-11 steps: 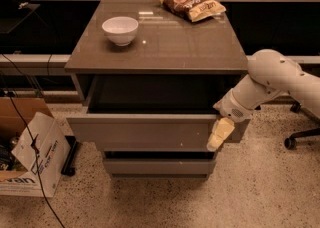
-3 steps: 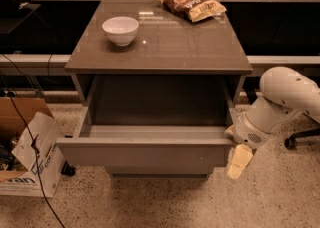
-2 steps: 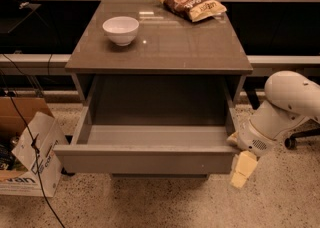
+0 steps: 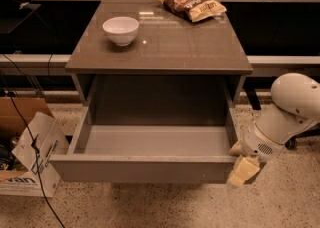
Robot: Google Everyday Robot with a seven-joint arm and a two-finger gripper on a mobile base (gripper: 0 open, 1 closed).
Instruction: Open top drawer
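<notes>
Grey laminate covers the cabinet (image 4: 175, 42), which stands on a speckled floor (image 4: 150, 207). Its drawer (image 4: 140, 169), the top one, is pulled far out toward the camera, and its deep grey box is laid open to view. The white arm (image 4: 295, 102) is seen at the right, bent down toward the drawer's right front corner. An open white carton (image 4: 35, 147), brown inside, is set on the floor just left of the drawer, near its left front corner but apart from it. A black cable (image 4: 30, 137) is hung across the carton. A chip bag (image 4: 192, 4) is laid at the back right of the cabinet top, and a white bowl (image 4: 121, 29) is set at the back left, well apart from the bag. The gripper (image 4: 240, 159) is placed at the right end of the drawer front, whose edge is loosely set between the yellowish fingers (image 4: 245, 171), one behind the panel and one before it.

Only the letters "van" can be read on the carton; the print on the bag cannot be made out.

Against the earliest frame, the drawer is drawn much further out, and the gripper is brought nearer the camera with it; bowl and bag are left unmoved
</notes>
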